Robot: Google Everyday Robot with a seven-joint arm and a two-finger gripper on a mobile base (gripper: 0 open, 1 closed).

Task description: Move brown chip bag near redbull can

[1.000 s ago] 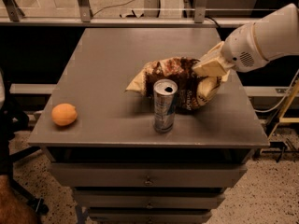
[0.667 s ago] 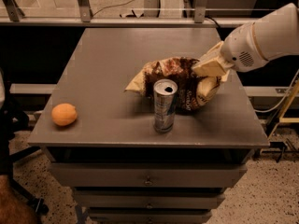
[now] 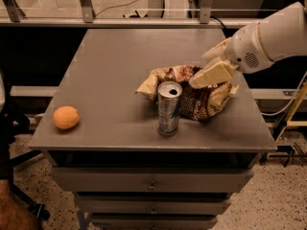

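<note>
My cream gripper [image 3: 211,75] is over the wrinkly dark-brown chip bag [image 3: 194,107], open and not gripping it; slim silver-blue can [image 3: 169,110] just beside; round orange fruit [image 3: 65,117] at left edge.

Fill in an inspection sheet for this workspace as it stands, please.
Surface: grey table, the top of a drawer unit.
Job's things: brown chip bag lies crumpled just behind and to the right of the upright redbull can.
Clutter: orange fruit near the front left edge.
Grippers: claw at the bag's top.
Cables: dark cable on the floor behind.
Surroundings: drawers below; speckled floor.
</note>
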